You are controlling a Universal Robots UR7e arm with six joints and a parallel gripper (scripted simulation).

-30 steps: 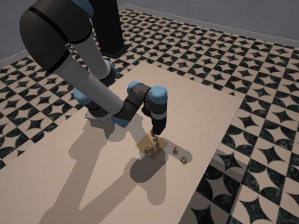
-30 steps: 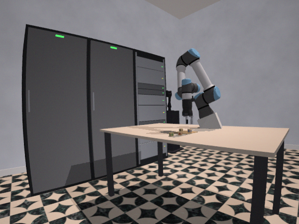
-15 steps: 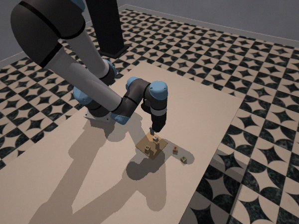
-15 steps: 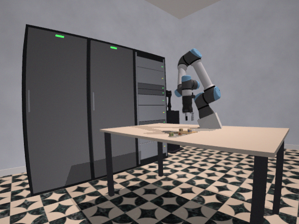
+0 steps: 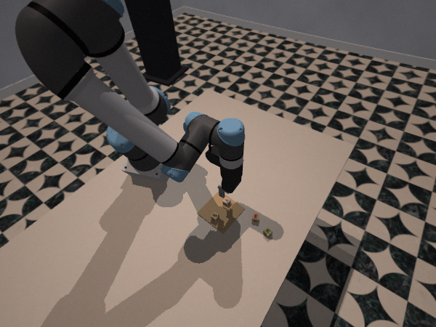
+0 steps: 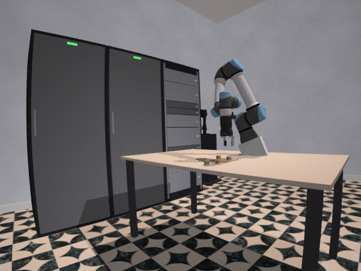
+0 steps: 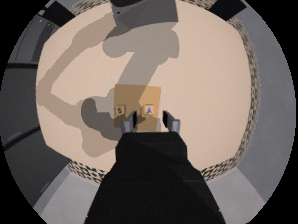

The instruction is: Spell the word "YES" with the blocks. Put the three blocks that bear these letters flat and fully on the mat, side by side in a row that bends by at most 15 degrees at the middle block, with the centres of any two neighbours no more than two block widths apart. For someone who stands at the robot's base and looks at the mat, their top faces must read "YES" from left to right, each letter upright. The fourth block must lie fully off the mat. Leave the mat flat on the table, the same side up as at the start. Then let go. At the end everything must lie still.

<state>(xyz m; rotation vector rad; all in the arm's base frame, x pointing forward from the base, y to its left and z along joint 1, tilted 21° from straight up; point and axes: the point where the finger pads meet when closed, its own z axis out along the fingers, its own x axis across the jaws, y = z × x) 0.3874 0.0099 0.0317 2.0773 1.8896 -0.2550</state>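
Observation:
A tan mat [image 5: 221, 212] lies on the table. On it are a block with a blue "Y" [image 5: 227, 202] and a block with a dark "S" [image 5: 215, 216]; both also show in the wrist view, the Y block [image 7: 149, 111] and the S block [image 7: 120, 111]. Off the mat to the right lie a block with a red "E" [image 5: 256, 218] and a block with a green letter [image 5: 268, 232], too small to read. My gripper [image 5: 222, 192] hangs open and empty above the Y block, well clear of the table in the side view [image 6: 227, 140]. Its fingers frame the Y block from above.
The robot base [image 5: 143, 168] stands on the table left of the mat. The table's right edge [image 5: 320, 218] runs close behind the two off-mat blocks. Tall dark cabinets [image 6: 99, 126] stand beyond the table.

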